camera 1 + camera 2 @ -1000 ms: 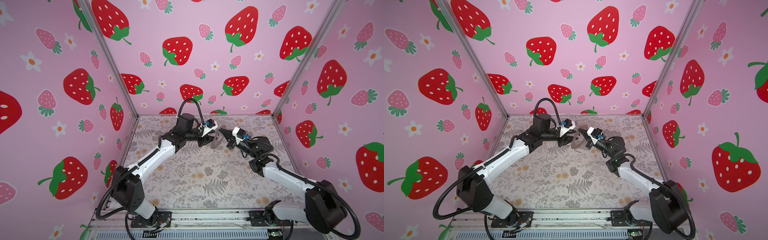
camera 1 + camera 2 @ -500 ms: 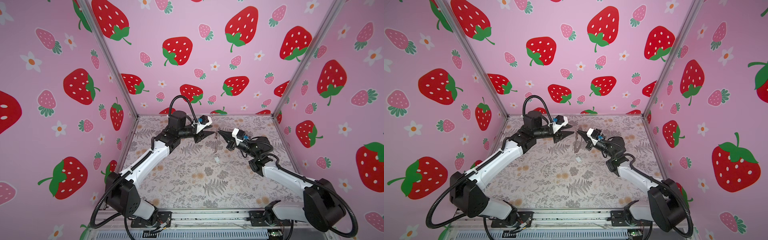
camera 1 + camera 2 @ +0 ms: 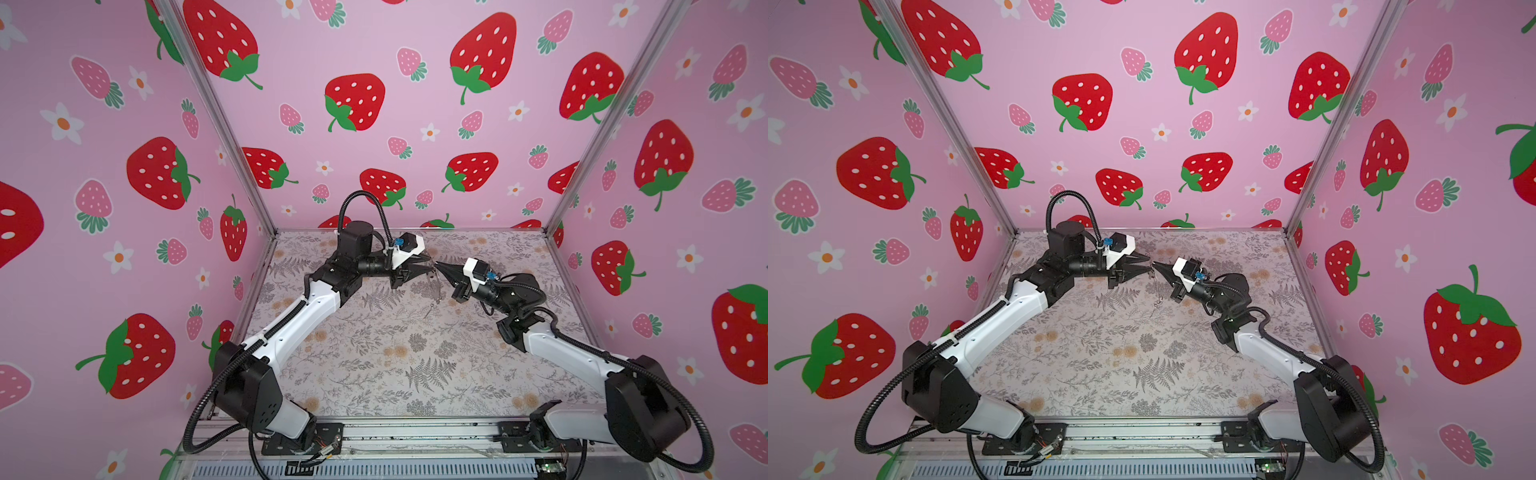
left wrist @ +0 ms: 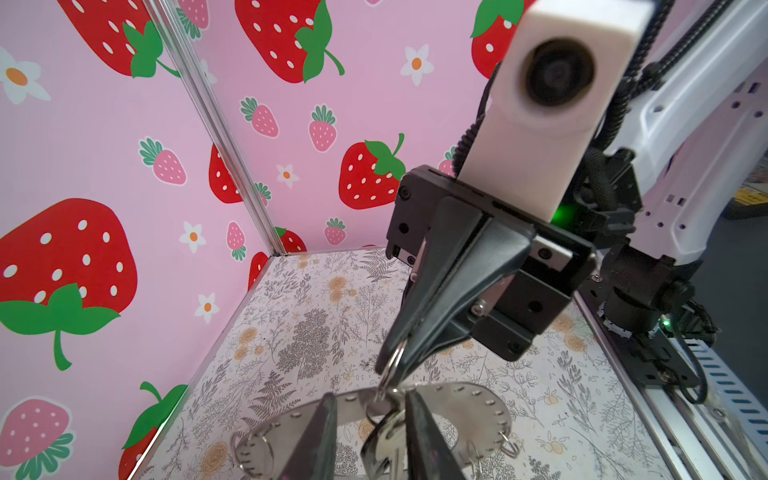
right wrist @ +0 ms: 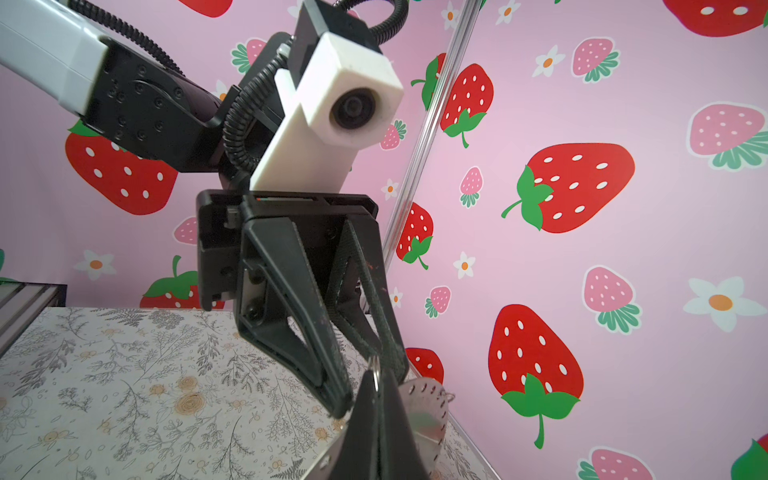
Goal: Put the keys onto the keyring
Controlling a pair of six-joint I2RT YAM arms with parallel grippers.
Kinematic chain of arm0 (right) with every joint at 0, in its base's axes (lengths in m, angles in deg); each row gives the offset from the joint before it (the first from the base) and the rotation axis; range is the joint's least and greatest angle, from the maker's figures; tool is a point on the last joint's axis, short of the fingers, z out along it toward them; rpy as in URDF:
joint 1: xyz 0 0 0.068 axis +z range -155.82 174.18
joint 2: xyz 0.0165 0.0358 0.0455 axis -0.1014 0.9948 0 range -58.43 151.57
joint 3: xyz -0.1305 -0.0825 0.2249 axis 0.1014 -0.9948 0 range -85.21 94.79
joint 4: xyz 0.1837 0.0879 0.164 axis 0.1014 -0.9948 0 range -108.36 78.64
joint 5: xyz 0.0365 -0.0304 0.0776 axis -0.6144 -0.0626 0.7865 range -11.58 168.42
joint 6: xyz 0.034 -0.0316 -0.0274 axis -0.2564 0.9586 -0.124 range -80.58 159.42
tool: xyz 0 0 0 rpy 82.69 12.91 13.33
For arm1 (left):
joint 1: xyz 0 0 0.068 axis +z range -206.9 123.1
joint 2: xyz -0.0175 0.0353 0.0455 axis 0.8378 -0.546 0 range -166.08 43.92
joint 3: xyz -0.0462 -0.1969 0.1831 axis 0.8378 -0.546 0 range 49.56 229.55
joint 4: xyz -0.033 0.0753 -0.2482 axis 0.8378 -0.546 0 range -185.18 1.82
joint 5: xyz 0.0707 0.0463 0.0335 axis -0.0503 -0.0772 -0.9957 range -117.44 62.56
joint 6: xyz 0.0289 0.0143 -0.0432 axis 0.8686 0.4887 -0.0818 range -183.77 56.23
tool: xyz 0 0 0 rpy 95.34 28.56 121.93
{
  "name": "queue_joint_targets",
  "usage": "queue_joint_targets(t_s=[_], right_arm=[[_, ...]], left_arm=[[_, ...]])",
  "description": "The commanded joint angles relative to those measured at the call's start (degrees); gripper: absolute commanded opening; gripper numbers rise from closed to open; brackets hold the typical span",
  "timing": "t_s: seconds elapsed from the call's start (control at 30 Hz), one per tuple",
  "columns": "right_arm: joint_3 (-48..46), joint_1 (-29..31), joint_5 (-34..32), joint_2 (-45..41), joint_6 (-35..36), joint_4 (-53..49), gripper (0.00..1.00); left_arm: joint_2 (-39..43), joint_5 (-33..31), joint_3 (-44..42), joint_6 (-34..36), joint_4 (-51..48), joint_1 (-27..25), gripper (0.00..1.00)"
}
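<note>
Well, the keyring hangs in mid-air over the back of the worktop, between the two arms. The right gripper has its jaws pinched tight on a small wire loop above it. The left gripper has its jaws narrowly parted on either side of a dangling key.

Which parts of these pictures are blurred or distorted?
In both top views the light is even and the posts lean outward, a wide-lens effect; in the left wrist view the white camera near the lens is soft, the keyring fairly sharp; in the right wrist view the keyring is blurred and shiny.
</note>
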Motion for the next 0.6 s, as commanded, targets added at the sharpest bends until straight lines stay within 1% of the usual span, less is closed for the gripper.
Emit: queue_joint_targets(t_s=[0.0,0.2,0.3,0.33,0.37,0.4,0.57], right_arm=[[1.2,-0.3,1.8,0.3,-1.2,3.4,0.00],[1.6,-0.3,2.9,0.7,-1.2,3.4,0.00],[1.8,-0.3,3.7,0.9,-1.3,3.3,0.00],[1.8,-0.3,3.9,1.1,-1.3,3.4,0.00],[1.8,-0.3,4.0,1.1,-1.3,3.4,0.00],[1.8,-0.3,4.3,1.1,-1.3,3.5,0.00],[2.4,-0.9,7.1,1.2,-1.2,2.4,0.00]], left_arm=[[-0.7,2.7,2.4,0.6,1.2,0.1,0.29],[-1.0,3.5,2.4,1.2,0.9,0.1,0.19],[-1.0,3.8,2.5,1.9,0.5,0.1,0.08],[-1.0,4.1,2.4,2.2,0.3,0.1,0.07],[-1.1,4.3,2.6,2.6,0.0,0.1,0.01],[-1.1,4.4,2.6,3.0,-0.3,0.1,0.00],[-1.1,4.6,2.9,4.1,-1.4,0.1,0.00]])
